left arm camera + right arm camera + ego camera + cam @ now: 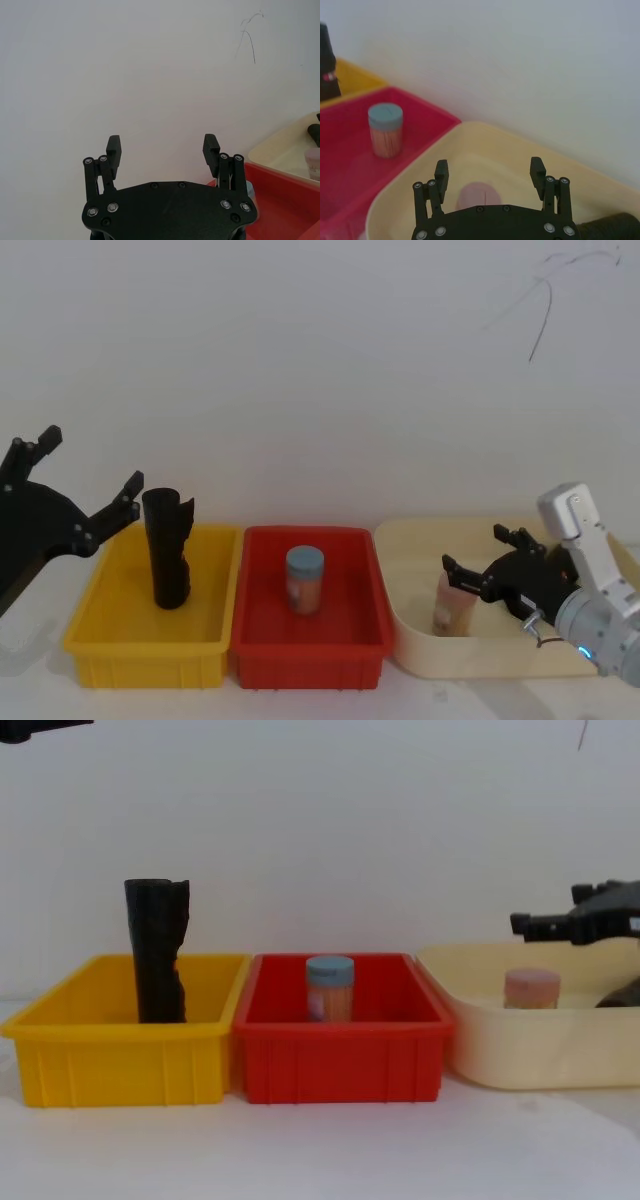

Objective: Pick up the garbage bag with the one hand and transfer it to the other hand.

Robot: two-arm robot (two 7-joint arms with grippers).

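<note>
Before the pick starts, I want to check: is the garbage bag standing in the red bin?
No, the garbage bag stands upright in the yellow bin; the red bin holds a blue-lidded jar.

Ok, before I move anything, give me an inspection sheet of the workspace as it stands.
Surface: white table, three bins in a row.
Job's things: garbage bag stands upright in the yellow bin, ungrasped.
Clutter: blue-lidded jar in the red bin; pink jar in the cream tub; a dark object lies in the tub's right end, identity unclear.
Grippers: left hand open, raised left of the bag; right hand open, over the tub by the pink jar.
Cables: thin loop at the right wrist.
Surroundings: plain white wall with a thin dark mark.
</note>
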